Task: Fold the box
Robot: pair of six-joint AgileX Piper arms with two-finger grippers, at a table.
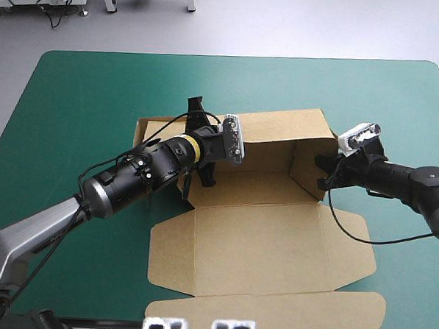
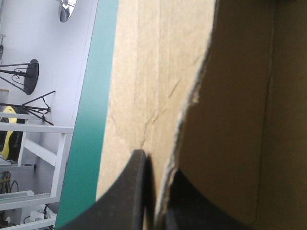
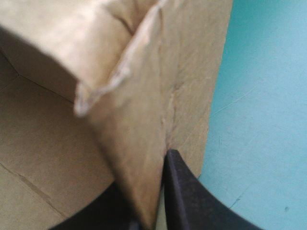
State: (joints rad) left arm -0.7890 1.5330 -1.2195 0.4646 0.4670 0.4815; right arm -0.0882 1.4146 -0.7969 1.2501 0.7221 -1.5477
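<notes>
Brown box (image 1: 260, 240), walls up.
We see left gripper (image 2: 159, 167) and right gripper (image 3: 148, 191) nearly closed, each clamping a wall.

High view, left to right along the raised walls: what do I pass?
teal-green cover → left tool → box's raised back wall → right tool; each tool is shut on a wall.

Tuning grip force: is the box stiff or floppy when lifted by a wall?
Probably fairly stiff: the box has walls standing upright, pinched by the left gripper and right gripper. Likely light: one thin sheet. Its scored creases suggest the flaps hinge easily.
</notes>
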